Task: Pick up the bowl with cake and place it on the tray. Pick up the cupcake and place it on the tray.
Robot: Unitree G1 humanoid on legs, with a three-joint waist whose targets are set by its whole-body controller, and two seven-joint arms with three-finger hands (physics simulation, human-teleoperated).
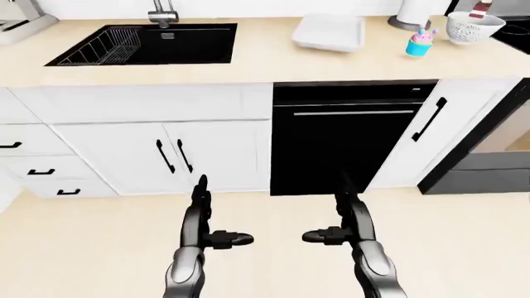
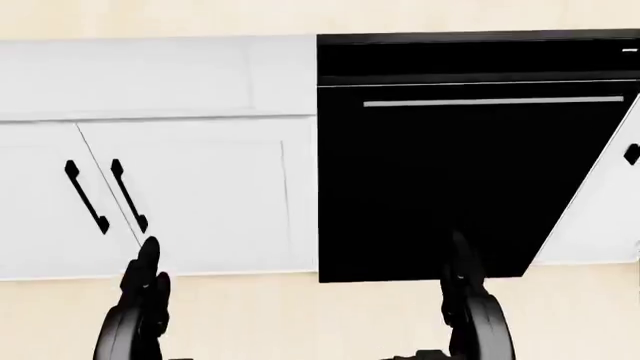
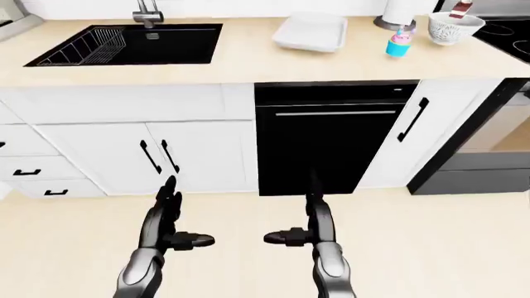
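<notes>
1. The left hand [image 1: 207,226] is raised low in the left-eye view over the floor [image 1: 273,248], forearm rising from the bottom edge; its fingers [image 1: 199,192] point straight up toward the cabinets and its thumb juts sideways toward the other hand; the hand is spread wide and grips nothing.
2. The right hand [image 1: 343,225] mirrors it just to the right; fingers extended upward, thumb pointing inward at the left thumb, the two thumb tips apart; it too is spread and empty.
3. Both hands hang well short of the countertop [image 1: 248,68], below the white cabinet doors [image 1: 166,155] and the black dishwasher [image 1: 348,143].
4. The bowl with cake [image 1: 474,26] stands near the countertop's far right end, close to its top edge in the left-eye view, a dark-and-white slice sticking out of the white bowl.
5. The cupcake [image 1: 422,42], blue wrapper and pink top, stands just left of the bowl and a little nearer the countertop's near edge; whether they touch I cannot tell.
6. The tray [image 1: 330,32], white and rectangular, lies left of the cupcake, apart from it, toward the top edge.
7. A black sink [image 1: 149,45] with a wire rack is set in the countertop's left part.
8. No writing or brand mark is legible.
</notes>
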